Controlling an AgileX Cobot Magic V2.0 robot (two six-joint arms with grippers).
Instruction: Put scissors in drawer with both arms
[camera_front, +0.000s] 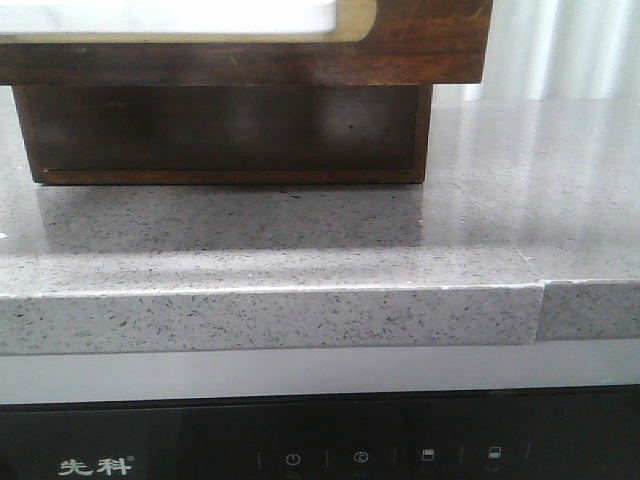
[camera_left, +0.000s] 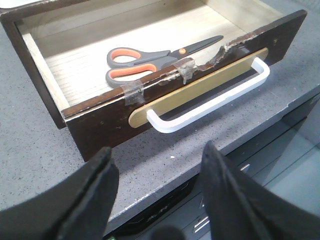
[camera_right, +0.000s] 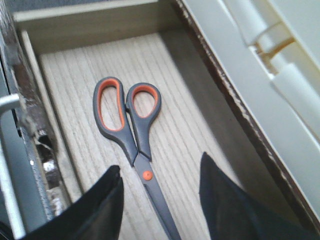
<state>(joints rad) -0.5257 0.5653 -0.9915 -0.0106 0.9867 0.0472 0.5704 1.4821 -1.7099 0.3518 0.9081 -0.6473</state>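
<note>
A grey speckled counter (camera_front: 300, 250) is recorded in the front view, with a dark wooden cabinet (camera_front: 230, 130) standing on it; neither arm nor the scissors are shown there. The drawer (camera_left: 100, 122) is seen pulled open in the left wrist view, its pale wood floor exposed, its chipped front patched with clear tape (camera_left: 134, 92) and fitted with a white handle (camera_left: 210, 100). The scissors (camera_left: 160, 59) are noted lying flat and closed on the drawer floor, near the front wall, as the only item inside. The left gripper (camera_left: 157, 172) is held spread wide and empty over the counter outside the drawer, well apart from the scissors. In the right wrist view, the right gripper (camera_right: 160, 192) is observed parted wide and holding nothing, directly above the scissors (camera_right: 132, 135), whose blades run between the fingers (camera_right: 225, 200); contact cannot be determined.
</note>
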